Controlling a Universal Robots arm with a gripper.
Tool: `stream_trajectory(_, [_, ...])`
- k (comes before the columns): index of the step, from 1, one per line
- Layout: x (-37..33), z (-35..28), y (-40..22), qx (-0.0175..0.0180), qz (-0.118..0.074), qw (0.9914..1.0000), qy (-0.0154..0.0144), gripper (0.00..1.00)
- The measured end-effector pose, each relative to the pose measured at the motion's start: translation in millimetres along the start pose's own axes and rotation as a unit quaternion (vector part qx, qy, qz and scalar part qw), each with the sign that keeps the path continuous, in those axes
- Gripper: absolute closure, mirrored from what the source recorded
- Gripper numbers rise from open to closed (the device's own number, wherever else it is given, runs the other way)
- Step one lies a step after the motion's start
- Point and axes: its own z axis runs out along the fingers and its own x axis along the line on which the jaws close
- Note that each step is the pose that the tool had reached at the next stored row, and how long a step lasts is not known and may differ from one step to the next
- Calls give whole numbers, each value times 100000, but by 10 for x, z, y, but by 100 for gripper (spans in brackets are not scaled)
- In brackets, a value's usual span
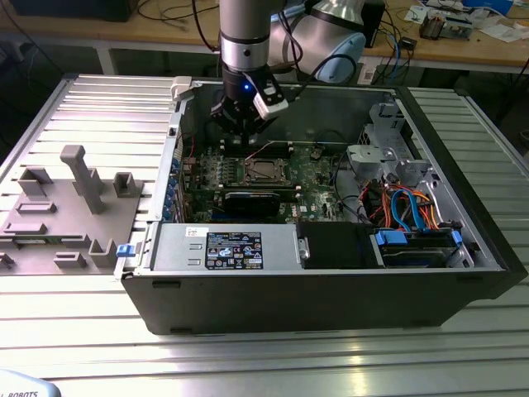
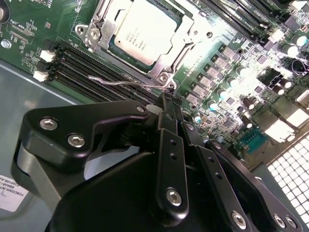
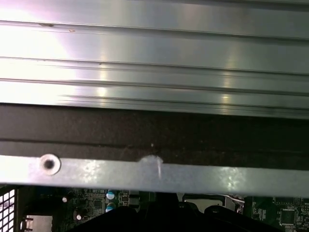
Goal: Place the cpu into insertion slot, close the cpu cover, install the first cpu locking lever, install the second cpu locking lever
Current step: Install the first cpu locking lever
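- Leftmost in the exterior view: grey fixture blocks (image 1: 74, 198) standing on the ribbed metal table (image 1: 99, 91), outside the case and well apart from the work.
- Next: open computer case (image 1: 331, 289), lying on its side on the table, with a labelled power supply (image 1: 231, 248) along its near wall.
- Centre, inside the case: green motherboard (image 1: 273, 178), with long black memory slots (image 2: 82, 63) running beside the socket.
- cpu (image 1: 263, 171) (image 2: 137, 34): lies flat in the insertion slot (image 2: 108, 43), silver top showing. Judged light, stiff and fragile at its underside contacts; best taken by its opposite edges only, never pressed on one corner.
- cpu cover (image 2: 166, 60): the silvery frame appears to lie down over the chip's edges, with the chip top showing through its cut-out. Judged thin, springy sheet metal that would bend if forced.
- locking lever (image 2: 123, 81): a thin wire rod beside the socket's edge, seemingly free and not hooked under its catch. Judged stiff but springy and slippery; its curled end is the natural place to bear on.
- gripper (image 1: 241, 124) (image 2: 166, 101): hangs over the board behind the socket in the exterior view; in the second wrist view the black fingers (image 2: 170, 145) are brought together with nothing between them, and their tip is just beside the lever's hinge end.
- Right in the exterior view: drive bay (image 1: 380, 141) and orange and blue cables (image 1: 405, 207), well apart from the socket.
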Motion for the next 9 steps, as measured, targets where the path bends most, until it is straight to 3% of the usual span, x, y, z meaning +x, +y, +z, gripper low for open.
stream_trajectory(9, [1,34,0,-2,3,100000,0,89])
